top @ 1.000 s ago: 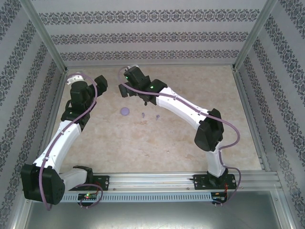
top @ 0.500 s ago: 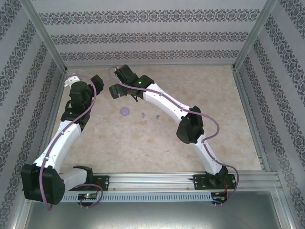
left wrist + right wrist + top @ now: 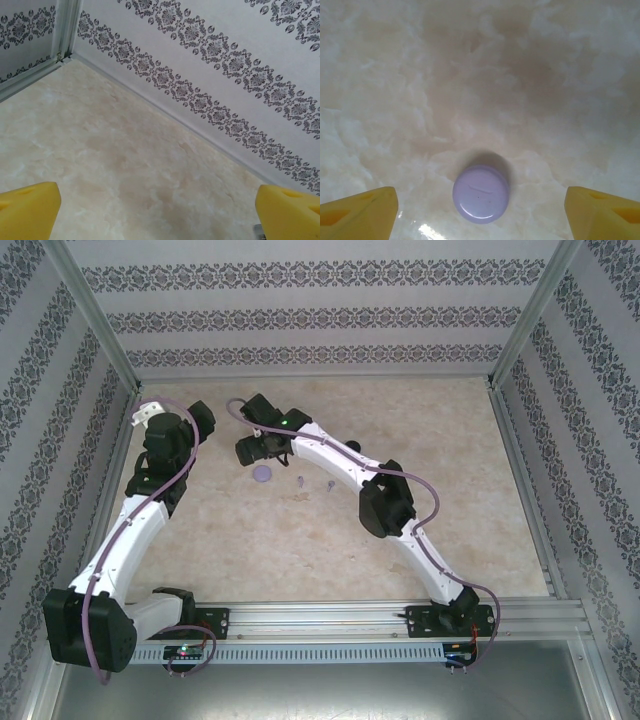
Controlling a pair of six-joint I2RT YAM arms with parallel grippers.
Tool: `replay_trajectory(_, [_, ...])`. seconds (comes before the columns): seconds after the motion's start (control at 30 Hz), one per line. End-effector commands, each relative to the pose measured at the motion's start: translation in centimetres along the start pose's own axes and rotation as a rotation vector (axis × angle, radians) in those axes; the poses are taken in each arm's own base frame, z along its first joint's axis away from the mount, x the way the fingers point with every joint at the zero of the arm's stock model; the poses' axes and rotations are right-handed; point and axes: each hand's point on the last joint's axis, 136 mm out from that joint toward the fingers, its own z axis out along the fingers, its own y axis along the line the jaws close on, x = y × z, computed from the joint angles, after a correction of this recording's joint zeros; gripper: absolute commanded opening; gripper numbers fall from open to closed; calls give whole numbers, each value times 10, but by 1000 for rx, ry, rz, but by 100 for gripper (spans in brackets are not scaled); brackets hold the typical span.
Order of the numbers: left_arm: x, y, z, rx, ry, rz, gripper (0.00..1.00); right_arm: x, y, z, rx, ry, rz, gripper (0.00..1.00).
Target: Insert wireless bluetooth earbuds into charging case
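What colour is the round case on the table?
Lilac, a pale purple. The case shows best in the right wrist view.

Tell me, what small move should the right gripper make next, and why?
Probably lower the right gripper toward the lilac case: its fingers are open wide, and the case, apparently closed, lies centred between them on the table.

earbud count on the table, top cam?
2 earbuds, both lilac, loose on the table: one just right of the round lilac case, the other further right. Others may be hidden.
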Motion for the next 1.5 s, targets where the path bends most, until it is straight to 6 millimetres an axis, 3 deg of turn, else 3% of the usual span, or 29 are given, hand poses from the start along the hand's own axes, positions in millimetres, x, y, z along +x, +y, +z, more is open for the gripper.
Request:
replay_trajectory(0.0, [-5, 14, -4, -47, -23, -39, 99, 16, 1, 20, 29, 38, 48, 86])
replay_trajectory(0.37, [-3, 13, 2, -40, -26, -52, 99, 40, 5, 56, 52, 84, 89, 84])
replay_trajectory(0.93, [7, 13, 12, -40, -3, -75, 99, 59, 5, 76, 123, 115, 25, 73])
replay_trajectory(1.33, [7, 12, 13, -38, 8, -79, 99, 70, 8, 74, 169, 131, -61, 58])
replay_trajectory(1.47, [7, 8, 14, -31, 16, -78, 99, 71, 13, 66, 183, 125, -91, 48])
